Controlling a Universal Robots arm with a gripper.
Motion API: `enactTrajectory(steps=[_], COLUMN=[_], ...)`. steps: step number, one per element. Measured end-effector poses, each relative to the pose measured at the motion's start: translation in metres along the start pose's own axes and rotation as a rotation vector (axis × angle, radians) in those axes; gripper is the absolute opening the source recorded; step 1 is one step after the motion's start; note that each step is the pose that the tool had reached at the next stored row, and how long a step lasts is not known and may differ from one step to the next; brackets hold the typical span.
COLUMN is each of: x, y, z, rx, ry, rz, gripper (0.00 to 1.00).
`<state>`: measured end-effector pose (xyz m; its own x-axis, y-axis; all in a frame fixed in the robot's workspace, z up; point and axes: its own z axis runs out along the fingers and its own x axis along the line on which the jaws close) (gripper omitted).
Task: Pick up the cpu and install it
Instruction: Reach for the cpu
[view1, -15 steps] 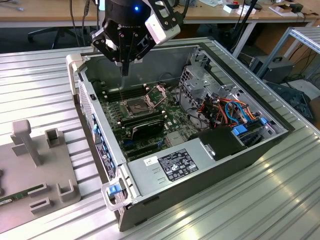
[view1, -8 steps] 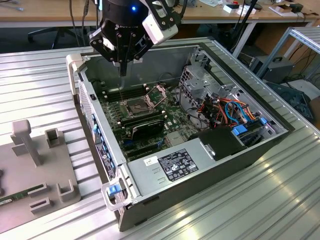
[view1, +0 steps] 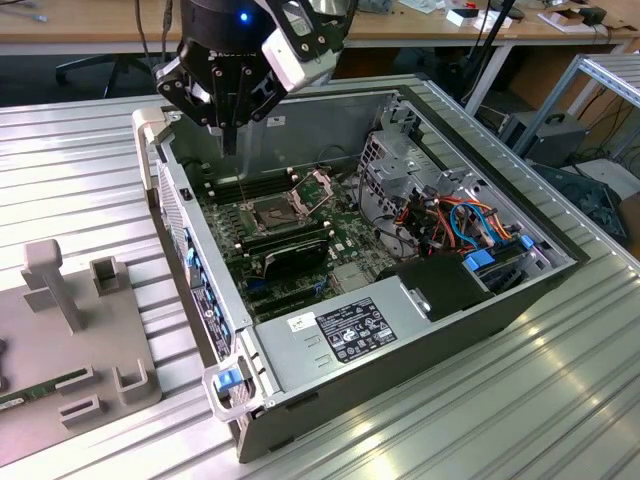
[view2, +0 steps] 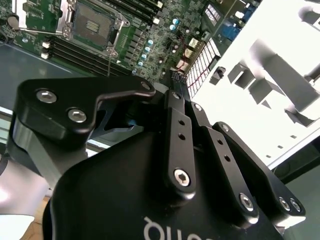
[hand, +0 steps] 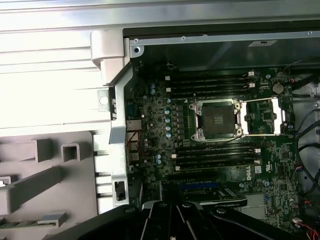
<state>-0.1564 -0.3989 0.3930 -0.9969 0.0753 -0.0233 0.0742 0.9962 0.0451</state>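
The cpu is out of view. My gripper (view1: 230, 143) hangs above the far corner of the open computer case (view1: 215, 300), on the exterior view's left, with its black fingers drawn together into a narrow point. Nothing sits between the tips. Below and slightly toward the exterior view's right lies the motherboard's square socket (view1: 270, 212), its hinged metal plate (view1: 315, 185) flipped open. In the first wrist view the socket (hand: 217, 117) shows a bare dark bed, with the plate (hand: 260, 116) folded out beside it. The second wrist view looks past the gripper (view2: 173, 92) to the socket (view2: 92, 22).
Long black memory sticks (hand: 212, 82) flank the socket. A black card (view1: 290, 250), a grey power supply (view1: 340, 335) and a cable bundle (view1: 460, 225) crowd the case. A grey fixture (view1: 70, 340) holding a green stick (view1: 35, 392) sits on the ribbed metal table (view1: 560, 400).
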Motion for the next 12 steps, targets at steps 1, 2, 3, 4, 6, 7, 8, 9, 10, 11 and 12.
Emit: enactTrajectory(steps=[1,2,3,4,6,7,8,9,10,11,12], x=[0.0016,0.0035,0.0038,0.0038,0.0043,0.0045,0.0045,0.0046,0.0052,0.0056,0.0061], y=[-0.0001,-0.0002,-0.0002,-0.0002,-0.0003,-0.0003,-0.0003,-0.0003,-0.0004,-0.0004,-0.0004], z=[0.0,0.0,0.0,0.0,-0.0001,-0.0001,-0.0001,-0.0001,-0.0001,-0.0001,-0.0001], rx=[0.0,-0.0001,0.0,-0.0001,0.0,0.0,0.0,0.0,0.0,0.0,-0.0001], ry=[0.0,0.0,0.0,0.0,0.0,0.0,0.0,0.0,0.0,0.0,0.0], rz=[0.0,0.0,0.0,0.0,0.0,0.0,0.0,0.0,0.0,0.0,0.0], gripper=[0.11,0.11,0.11,0.11,0.11,0.11,0.11,0.11,0.11,0.11,0.11])
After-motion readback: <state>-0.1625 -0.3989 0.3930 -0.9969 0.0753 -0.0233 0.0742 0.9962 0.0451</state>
